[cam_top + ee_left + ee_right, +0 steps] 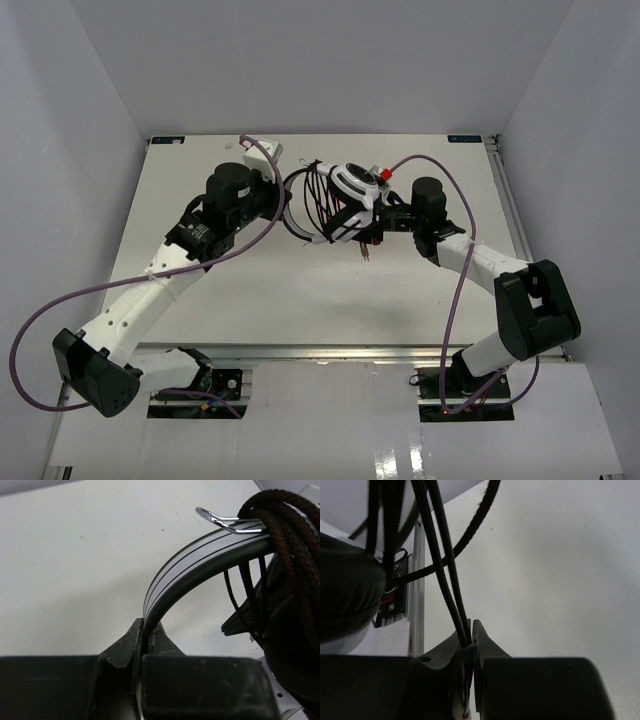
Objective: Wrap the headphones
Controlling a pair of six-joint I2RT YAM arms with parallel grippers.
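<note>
The headphones are held up over the far middle of the table, one white-and-black earcup on top, with a red plug beside it. My left gripper is shut on the white headband, which arcs up out of the jaws. The thin black cable is looped several times round the headband. My right gripper is shut on two strands of that cable just right of the earcups; the strands run up from its closed jaws. A dark earcup fills the left of the right wrist view.
The white table is boxed in by white walls on three sides. Thick purple robot cables loop beside each arm. An aluminium rail runs along the table's edge in the right wrist view.
</note>
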